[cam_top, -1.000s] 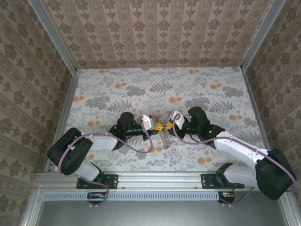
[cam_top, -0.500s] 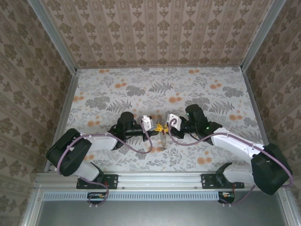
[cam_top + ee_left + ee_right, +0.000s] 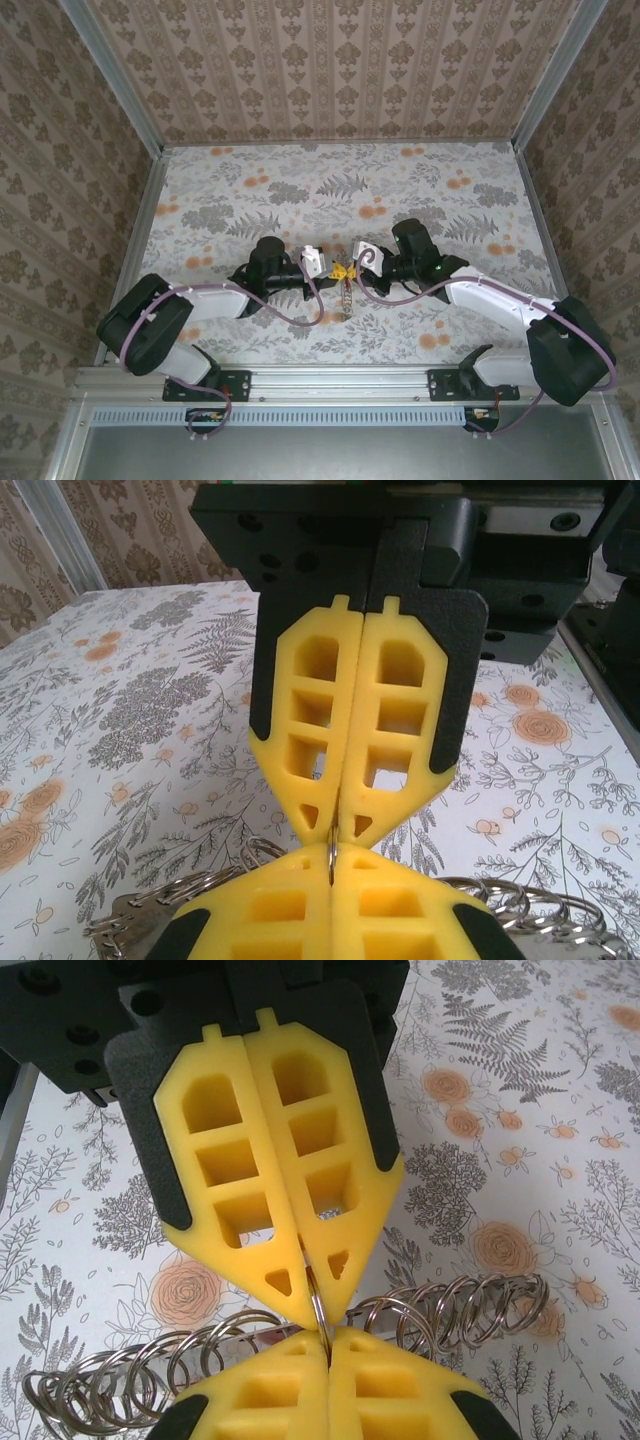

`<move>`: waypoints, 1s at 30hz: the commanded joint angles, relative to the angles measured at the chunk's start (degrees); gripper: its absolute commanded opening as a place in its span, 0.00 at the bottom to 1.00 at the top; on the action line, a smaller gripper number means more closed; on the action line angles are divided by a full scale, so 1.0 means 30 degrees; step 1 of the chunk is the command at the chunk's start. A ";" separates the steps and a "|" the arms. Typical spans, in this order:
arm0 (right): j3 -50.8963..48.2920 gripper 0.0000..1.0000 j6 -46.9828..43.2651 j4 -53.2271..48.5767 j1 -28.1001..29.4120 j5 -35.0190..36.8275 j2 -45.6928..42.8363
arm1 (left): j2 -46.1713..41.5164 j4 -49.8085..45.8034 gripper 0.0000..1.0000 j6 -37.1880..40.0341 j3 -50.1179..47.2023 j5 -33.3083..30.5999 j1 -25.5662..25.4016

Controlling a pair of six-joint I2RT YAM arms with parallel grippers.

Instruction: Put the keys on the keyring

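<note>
My two grippers meet tip to tip over the middle of the table, the left gripper (image 3: 338, 270) coming from the left and the right gripper (image 3: 352, 269) from the right. Both are shut on the same thin silvery ring, the keyring (image 3: 318, 1310), which stands edge-on in the seam between the yellow fingers (image 3: 260, 1260). In the left wrist view the keyring (image 3: 331, 852) pokes up from my left gripper (image 3: 332, 868) into the closed tips of the other gripper. The keys are out of view.
Below the grippers a row of several loose metal rings (image 3: 455, 1310) (image 3: 347, 297) hangs along a flat strip above the flowered tabletop (image 3: 250, 190); it also appears under the fingers. Patterned walls (image 3: 330, 70) enclose the table on three sides.
The right arm has moved slightly left toward the left gripper and its jaws have closed on the ring. The left gripper has stayed in place, still shut.
</note>
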 commanded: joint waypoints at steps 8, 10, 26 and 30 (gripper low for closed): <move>0.2102 0.00 -0.1383 -0.3856 0.0437 0.1262 -0.0468 | -0.1551 -0.7645 0.21 0.3550 0.2425 -0.0072 0.0032; 0.2337 0.00 -0.1488 -0.4257 0.0593 0.1585 -0.0454 | -0.1674 -0.8536 0.23 0.3936 0.2755 -0.0252 0.0052; 0.2434 0.00 -0.0688 -0.3675 0.0931 0.1542 -0.0806 | -0.1623 -0.8994 0.25 0.3979 0.3531 -0.0213 -0.0005; 0.2350 0.00 -0.0427 -0.3306 0.0953 0.1345 -0.0856 | -0.1537 -0.8981 0.24 0.3941 0.3634 -0.0171 -0.0024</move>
